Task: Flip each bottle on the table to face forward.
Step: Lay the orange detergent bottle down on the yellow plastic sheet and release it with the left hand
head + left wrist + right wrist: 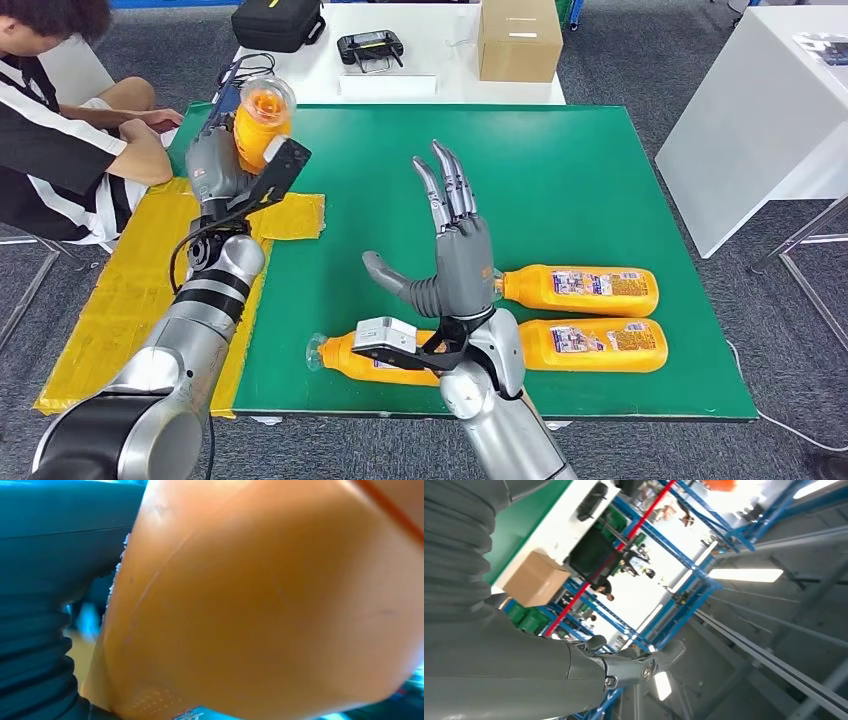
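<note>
My left hand point(215, 160) holds an orange bottle point(262, 120) raised above the green mat's left edge, its clear cap toward my head camera. Close up in the left wrist view, that bottle point(260, 605) lies against the grey hand point(45, 630). My right hand point(455, 245) is lifted over the mat's middle, fingers straight up and spread, thumb out, holding nothing; its thumb point(624, 667) points to my left. Three orange bottles lie on their sides near the front: one point(575, 288) with its label up, a second point(595, 345) just in front of it, a third point(355, 355) partly behind my right wrist.
The green mat point(560, 170) covers the table; a yellow sheet point(120, 290) lies along its left side. A person point(60, 130) sits at the far left corner. Behind are a white table with a cardboard box point(518, 38), a controller point(370, 45) and a black case point(278, 22).
</note>
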